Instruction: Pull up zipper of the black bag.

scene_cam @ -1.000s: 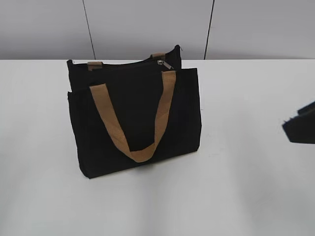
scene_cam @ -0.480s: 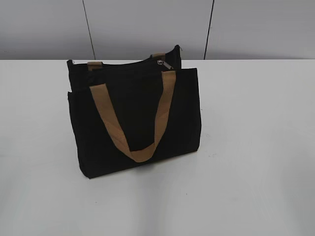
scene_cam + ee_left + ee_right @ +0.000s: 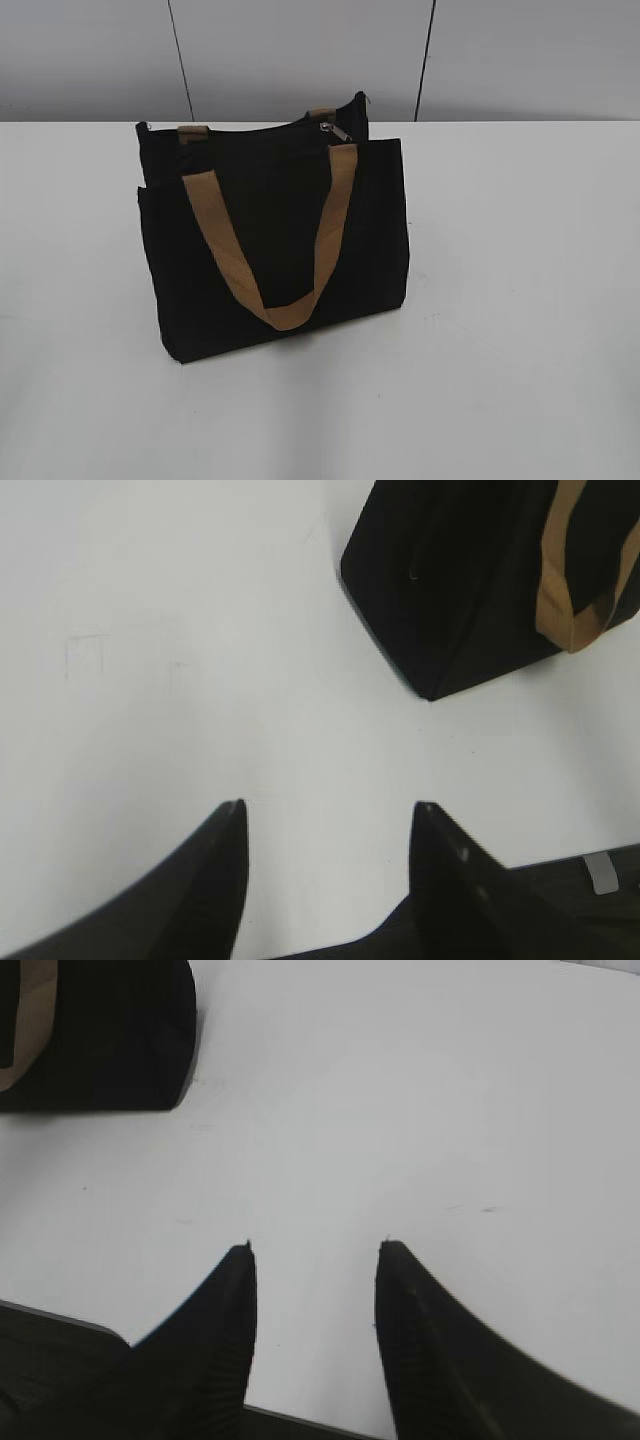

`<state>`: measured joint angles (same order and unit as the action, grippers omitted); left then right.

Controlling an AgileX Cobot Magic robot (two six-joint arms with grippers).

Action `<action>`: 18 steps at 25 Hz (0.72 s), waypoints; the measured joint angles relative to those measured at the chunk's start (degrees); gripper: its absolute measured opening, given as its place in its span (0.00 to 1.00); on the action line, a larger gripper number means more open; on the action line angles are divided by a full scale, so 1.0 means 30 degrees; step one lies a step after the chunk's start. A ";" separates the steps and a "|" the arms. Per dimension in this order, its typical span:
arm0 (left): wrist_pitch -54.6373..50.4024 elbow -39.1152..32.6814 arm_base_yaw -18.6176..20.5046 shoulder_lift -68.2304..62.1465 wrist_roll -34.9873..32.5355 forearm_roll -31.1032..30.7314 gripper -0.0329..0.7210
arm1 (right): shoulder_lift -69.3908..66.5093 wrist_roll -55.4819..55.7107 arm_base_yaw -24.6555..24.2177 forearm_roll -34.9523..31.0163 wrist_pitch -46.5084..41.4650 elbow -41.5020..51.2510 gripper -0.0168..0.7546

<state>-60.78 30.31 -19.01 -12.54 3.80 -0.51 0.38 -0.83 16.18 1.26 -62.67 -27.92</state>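
Note:
The black bag (image 3: 275, 240) stands upright on the white table (image 3: 520, 300), left of centre. Its tan handle (image 3: 275, 260) hangs down the front. The small silver zipper (image 3: 335, 130) sits on the top zip line near the bag's right end. Neither gripper shows in the exterior view. In the left wrist view my left gripper (image 3: 328, 805) is open and empty over bare table, with a bottom corner of the bag (image 3: 470, 570) up and to its right. In the right wrist view my right gripper (image 3: 316, 1246) is open and empty, with the bag (image 3: 100, 1035) at the upper left.
A grey panelled wall (image 3: 300, 50) rises behind the table's far edge. The table's dark front edge (image 3: 60, 1325) shows below both grippers in the wrist views.
The right gripper showed at the right edge of the exterior view one second ago and has left that view. The bag has not moved.

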 joint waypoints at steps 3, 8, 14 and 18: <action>0.0000 0.0000 0.0000 0.0000 -0.0017 0.0000 0.57 | 0.0000 0.0009 0.0000 0.0000 0.0000 0.0000 0.43; 0.0000 0.0000 0.0000 0.0000 -0.0017 0.0172 0.56 | 0.0000 0.0022 0.0000 -0.0169 -0.0022 0.0000 0.43; 0.0000 0.0000 0.0000 0.0000 -0.0017 0.0172 0.52 | 0.0000 0.0022 0.0000 -0.0205 -0.0022 0.0000 0.43; 0.0000 0.0000 0.0423 0.0286 -0.0017 0.0172 0.47 | 0.0000 0.0022 0.0000 -0.0205 -0.0037 0.0000 0.43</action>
<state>-60.78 30.31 -17.74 -11.69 3.75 0.00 0.38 -0.76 16.18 0.64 -62.78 -27.92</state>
